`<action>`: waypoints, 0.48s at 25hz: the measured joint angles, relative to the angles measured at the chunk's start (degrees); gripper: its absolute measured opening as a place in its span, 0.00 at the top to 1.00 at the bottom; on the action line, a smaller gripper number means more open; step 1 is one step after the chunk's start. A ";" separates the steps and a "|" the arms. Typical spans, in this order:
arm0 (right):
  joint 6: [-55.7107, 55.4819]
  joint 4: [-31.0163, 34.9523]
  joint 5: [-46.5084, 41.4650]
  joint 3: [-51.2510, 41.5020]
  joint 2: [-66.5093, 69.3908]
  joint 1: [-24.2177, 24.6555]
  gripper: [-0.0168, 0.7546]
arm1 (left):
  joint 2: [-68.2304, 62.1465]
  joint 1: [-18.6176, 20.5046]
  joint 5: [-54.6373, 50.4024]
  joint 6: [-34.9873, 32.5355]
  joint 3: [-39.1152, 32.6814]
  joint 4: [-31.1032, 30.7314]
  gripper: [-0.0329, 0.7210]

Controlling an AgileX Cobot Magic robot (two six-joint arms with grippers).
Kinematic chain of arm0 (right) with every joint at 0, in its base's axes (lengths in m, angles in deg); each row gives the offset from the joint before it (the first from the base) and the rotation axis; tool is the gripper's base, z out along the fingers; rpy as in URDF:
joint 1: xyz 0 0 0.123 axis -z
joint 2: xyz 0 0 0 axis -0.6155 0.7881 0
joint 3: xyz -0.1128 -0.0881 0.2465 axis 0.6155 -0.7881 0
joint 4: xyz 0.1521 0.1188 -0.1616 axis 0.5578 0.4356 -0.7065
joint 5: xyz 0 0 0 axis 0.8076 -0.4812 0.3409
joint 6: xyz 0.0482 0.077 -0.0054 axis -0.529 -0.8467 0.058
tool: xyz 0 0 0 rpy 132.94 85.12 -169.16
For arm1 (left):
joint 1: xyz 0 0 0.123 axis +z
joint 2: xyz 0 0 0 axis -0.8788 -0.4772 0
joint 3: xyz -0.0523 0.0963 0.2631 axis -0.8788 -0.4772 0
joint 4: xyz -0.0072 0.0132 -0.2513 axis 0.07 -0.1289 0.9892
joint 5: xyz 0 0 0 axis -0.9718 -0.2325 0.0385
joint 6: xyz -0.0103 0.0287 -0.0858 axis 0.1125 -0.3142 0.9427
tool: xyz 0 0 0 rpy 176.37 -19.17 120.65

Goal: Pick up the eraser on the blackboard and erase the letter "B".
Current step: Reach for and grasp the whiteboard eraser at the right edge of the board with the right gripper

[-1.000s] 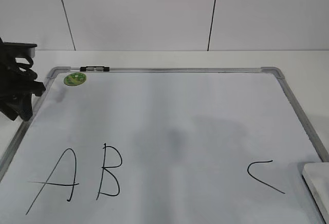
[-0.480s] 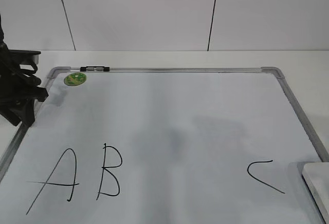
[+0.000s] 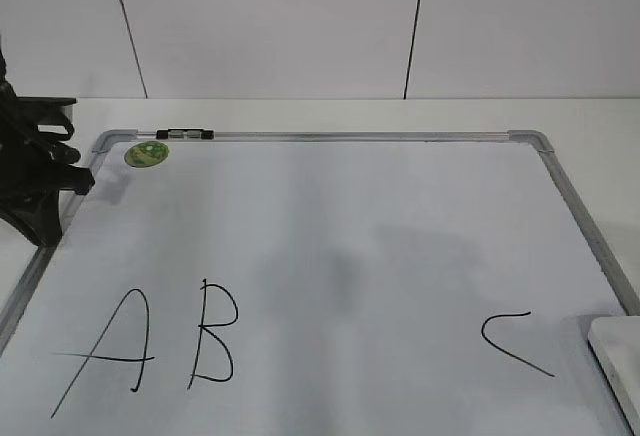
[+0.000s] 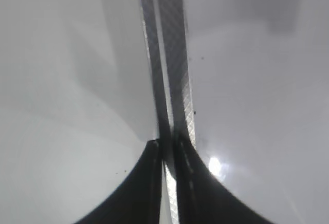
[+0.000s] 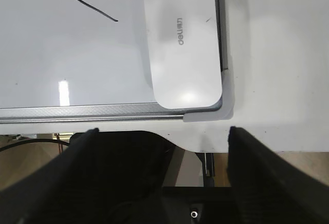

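The blackboard (image 3: 330,136) is a white dry-erase board with a grey metal frame, lying flat. The letter "B" (image 3: 215,331) is drawn in black near the front left, between "A" (image 3: 110,351) and "C" (image 3: 512,344). The eraser (image 3: 618,366), a flat white block, lies on the board's front right corner, partly cut off; the right wrist view shows it (image 5: 182,44) with a faint mark on top. My right gripper (image 5: 162,131) is open and empty, back from the eraser over the table edge. My left gripper (image 3: 45,228) is shut over the board's left frame (image 4: 175,54).
A round green sticker (image 3: 146,153) and a small black clip (image 3: 185,135) sit at the board's far left corner. A white wall stands behind the table. The right wrist view shows the table's front edge (image 5: 216,142) and the robot base below it.
My left gripper has moved down a little and closed. The eraser, the letters and the right side look unchanged.
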State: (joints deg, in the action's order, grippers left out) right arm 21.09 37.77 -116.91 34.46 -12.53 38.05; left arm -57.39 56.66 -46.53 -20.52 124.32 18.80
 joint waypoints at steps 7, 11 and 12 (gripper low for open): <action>0.00 0.00 0.10 0.00 0.00 0.00 0.22 | 0.00 0.00 0.00 0.03 0.00 0.00 0.92; 0.00 0.00 0.10 0.00 0.00 0.00 0.22 | 0.00 0.00 -0.03 0.12 0.00 0.00 0.92; 0.00 0.00 0.10 0.00 0.00 0.00 0.22 | 0.00 0.00 -0.03 0.12 0.00 0.00 0.92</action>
State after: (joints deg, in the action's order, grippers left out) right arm 21.09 37.77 -116.81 34.46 -12.53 38.05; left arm -57.39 56.66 -46.55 -20.40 124.32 18.80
